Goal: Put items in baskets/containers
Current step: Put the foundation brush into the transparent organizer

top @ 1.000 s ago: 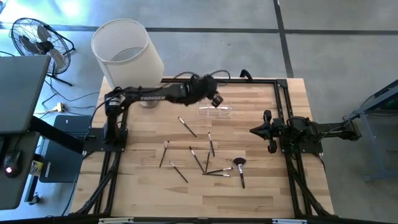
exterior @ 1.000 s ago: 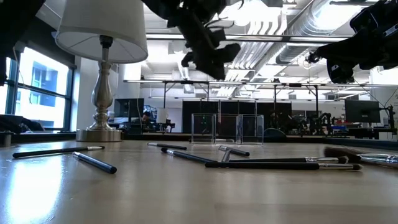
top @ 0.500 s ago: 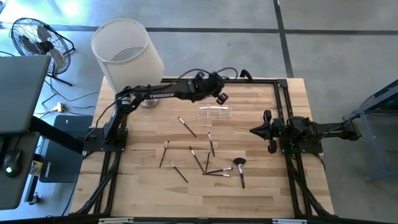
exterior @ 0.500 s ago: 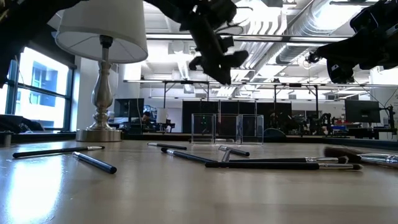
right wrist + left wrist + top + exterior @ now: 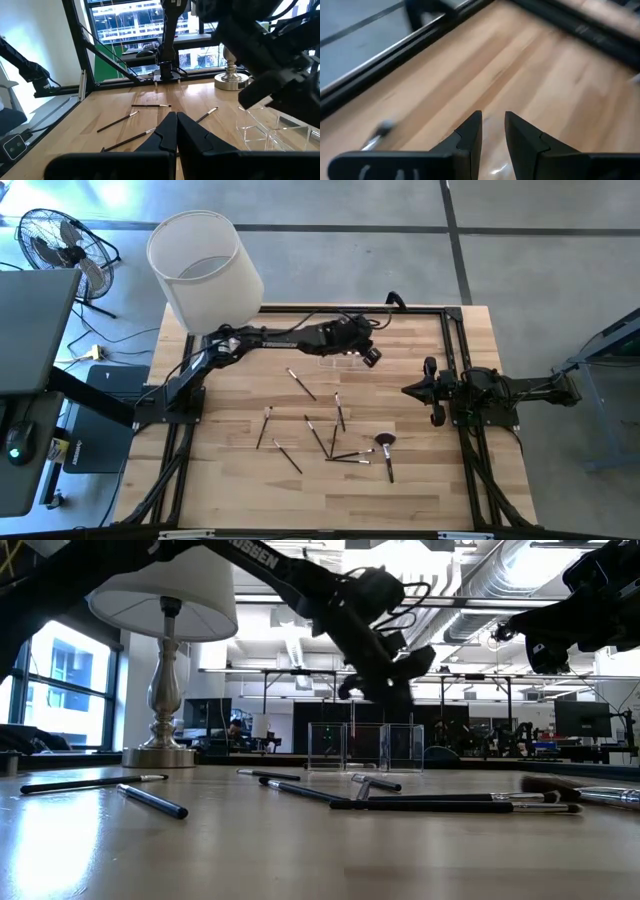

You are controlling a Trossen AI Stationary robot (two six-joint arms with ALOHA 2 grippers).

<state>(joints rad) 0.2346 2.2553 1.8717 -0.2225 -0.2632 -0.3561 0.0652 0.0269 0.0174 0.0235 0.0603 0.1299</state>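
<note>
Several slim dark makeup brushes [image 5: 316, 435] lie flat on the wooden table, one with a fluffy reddish head [image 5: 385, 441]; they also show in the low view [image 5: 450, 805]. The clear plastic holder [image 5: 340, 361] [image 5: 365, 745] stands on the table's far half. My left gripper [image 5: 372, 358] [image 5: 398, 690] hangs slanting down just above the holder's right end, fingers a little apart [image 5: 493, 120], with nothing visible between them. My right gripper [image 5: 408, 391] [image 5: 176, 130] waits shut and level at the table's right side.
A lamp with a big white shade [image 5: 205, 265] stands at the table's far left corner, its metal base [image 5: 160, 750] on the wood. Black frame rails [image 5: 450, 330] run along the table's edges. A fan [image 5: 55, 245] stands on the floor beyond the left side.
My left gripper has gone toward the table's right edge and down, coming in over the clear holder, and it has tipped further downward. Its finger gap looks unchanged. The brushes and the holder have stayed where they were.
</note>
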